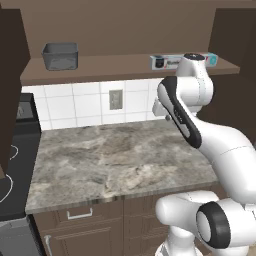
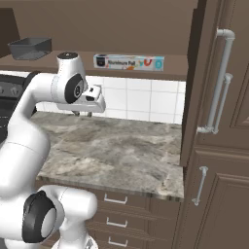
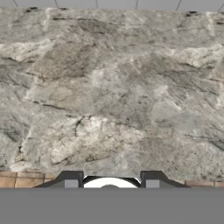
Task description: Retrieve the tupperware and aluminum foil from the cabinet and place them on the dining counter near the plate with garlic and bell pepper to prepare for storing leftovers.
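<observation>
My pincer (image 2: 82, 114) points down over the stone counter (image 2: 116, 151), fingers (image 3: 71, 178) apart, holding nothing. Above it on the shelf (image 1: 120, 67) I see the tupperware (image 1: 60, 55) — up to its left — and the aluminum foil (image 2: 129, 62) up to its right.

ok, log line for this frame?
phase: pre-reach | jaws: open, empty, over counter | tupperware, foil box: on cabinet shelf

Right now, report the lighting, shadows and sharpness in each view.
Left base view: even, flat light, grey plastic tupperware tub crisp, shelf underside shaded. Right base view: blue-and-white aluminium foil box sharp, label print readable. Hand view: grey marble counter soft, slightly blurred, no glare.
</observation>
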